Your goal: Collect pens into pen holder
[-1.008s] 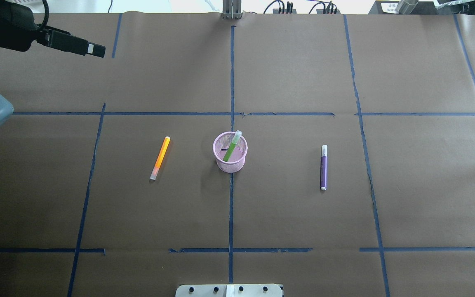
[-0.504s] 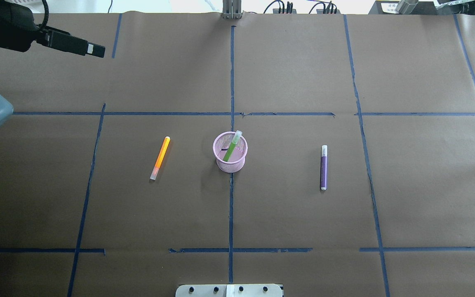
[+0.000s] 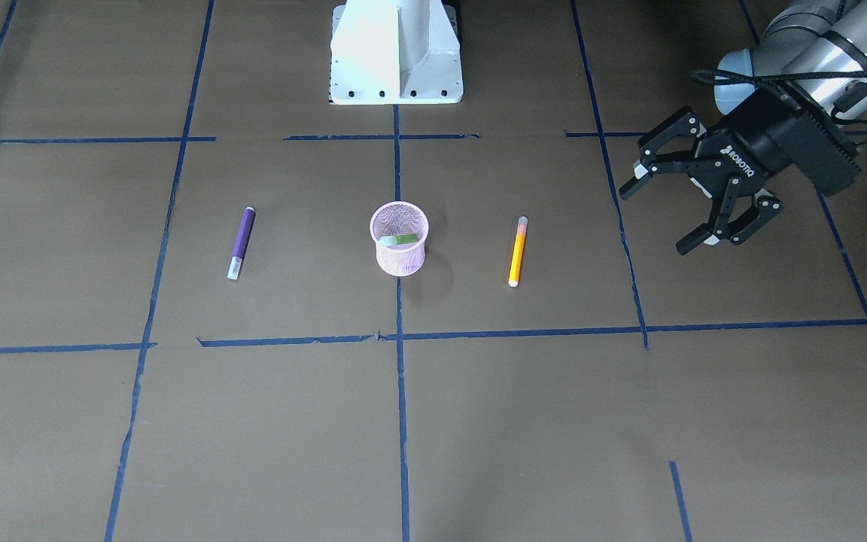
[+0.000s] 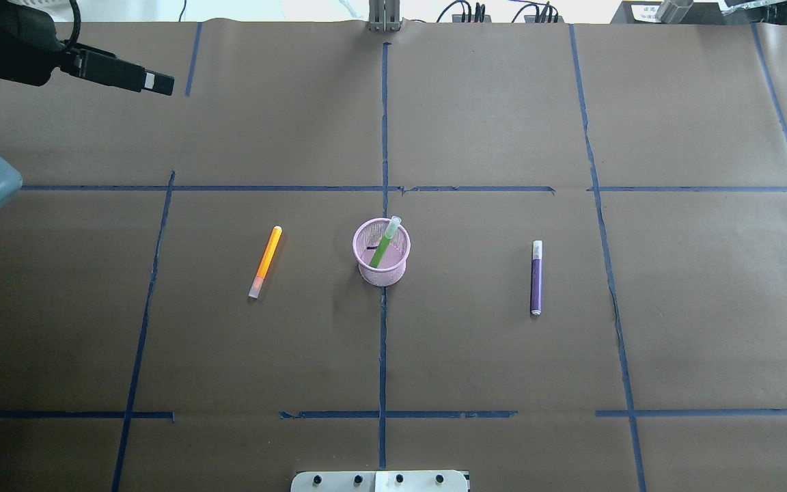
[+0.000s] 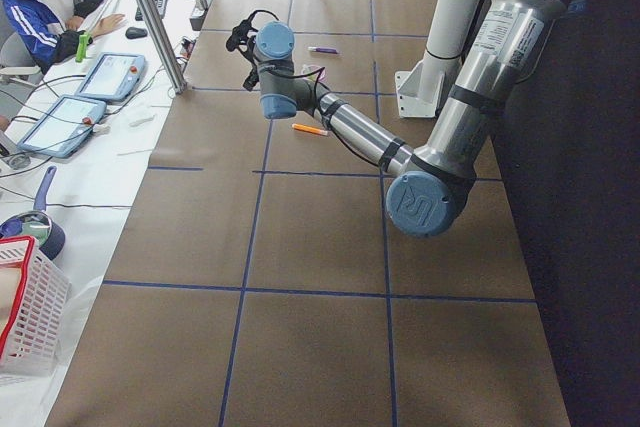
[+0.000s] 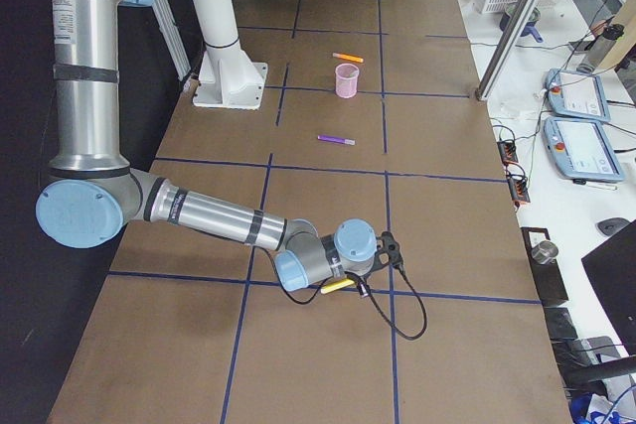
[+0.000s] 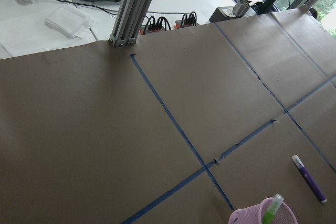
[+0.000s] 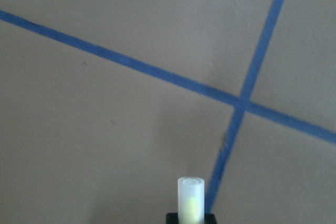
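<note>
The left claw (image 3: 653, 221) hangs released, off to the side of the orange pen (image 3: 517, 251), probably the next pick. Come down over its middle with fingers across the barrel, then tip it upright over the pink mesh pen holder (image 3: 400, 239), clear of the green pen (image 4: 384, 244) leaning inside. The purple pen (image 3: 241, 242) lies flat on the surface (image 4: 503, 355) beyond the holder. The right claw grips a yellow pen.

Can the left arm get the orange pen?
Probably yes. The open left end effector hangs beside the orange pen with only bare paper between, and the pen lies apart from the pink holder.
</note>
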Available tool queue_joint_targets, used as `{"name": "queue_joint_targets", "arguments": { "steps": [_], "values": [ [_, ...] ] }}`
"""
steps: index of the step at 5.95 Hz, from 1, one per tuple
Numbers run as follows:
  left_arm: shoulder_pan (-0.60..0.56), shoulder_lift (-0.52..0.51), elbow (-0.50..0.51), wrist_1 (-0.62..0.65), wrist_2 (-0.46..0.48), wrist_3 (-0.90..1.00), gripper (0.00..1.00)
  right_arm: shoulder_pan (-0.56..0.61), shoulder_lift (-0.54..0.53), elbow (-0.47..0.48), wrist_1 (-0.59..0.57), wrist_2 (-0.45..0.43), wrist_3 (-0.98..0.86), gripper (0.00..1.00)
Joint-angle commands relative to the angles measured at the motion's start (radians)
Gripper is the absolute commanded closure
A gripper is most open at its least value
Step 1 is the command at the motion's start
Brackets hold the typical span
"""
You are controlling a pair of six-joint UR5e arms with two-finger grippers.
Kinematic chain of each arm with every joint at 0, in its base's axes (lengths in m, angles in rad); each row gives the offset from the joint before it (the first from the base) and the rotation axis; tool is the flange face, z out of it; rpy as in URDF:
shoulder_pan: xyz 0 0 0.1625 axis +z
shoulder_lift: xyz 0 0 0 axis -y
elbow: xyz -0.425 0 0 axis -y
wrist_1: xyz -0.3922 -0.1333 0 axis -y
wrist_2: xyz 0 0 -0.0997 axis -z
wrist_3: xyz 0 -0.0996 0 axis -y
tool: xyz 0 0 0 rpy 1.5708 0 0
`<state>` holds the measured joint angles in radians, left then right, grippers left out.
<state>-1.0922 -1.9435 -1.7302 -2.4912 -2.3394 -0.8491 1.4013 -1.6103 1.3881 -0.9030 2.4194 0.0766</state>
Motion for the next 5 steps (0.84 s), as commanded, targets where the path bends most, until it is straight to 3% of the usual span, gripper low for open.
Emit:
{"name": "queue_joint_targets", "arguments": {
  "steps": [1,2,3,4,5],
  "values": [
    [0.0,0.0,0.0,0.0,-0.001,0.001,0.0,-0.001,0.013,0.219,0.002,0.02,0.071,0.99],
    [0.0,0.0,0.001,-0.003,-0.001,0.001,0.0,-0.024,0.024,0.289,0.009,0.02,0.077,1.0],
    [0.0,0.002,0.001,-0.003,-0.003,-0.001,0.0,-0.065,0.106,0.314,0.016,0.056,0.171,1.0],
    [0.0,0.002,0.001,-0.003,-0.003,-0.001,0.0,-0.137,0.153,0.327,0.092,0.031,0.204,1.0],
    [0.0,0.002,0.003,-0.002,-0.001,0.001,0.0,-0.23,0.215,0.331,0.198,-0.09,0.231,1.0]
  ]
}}
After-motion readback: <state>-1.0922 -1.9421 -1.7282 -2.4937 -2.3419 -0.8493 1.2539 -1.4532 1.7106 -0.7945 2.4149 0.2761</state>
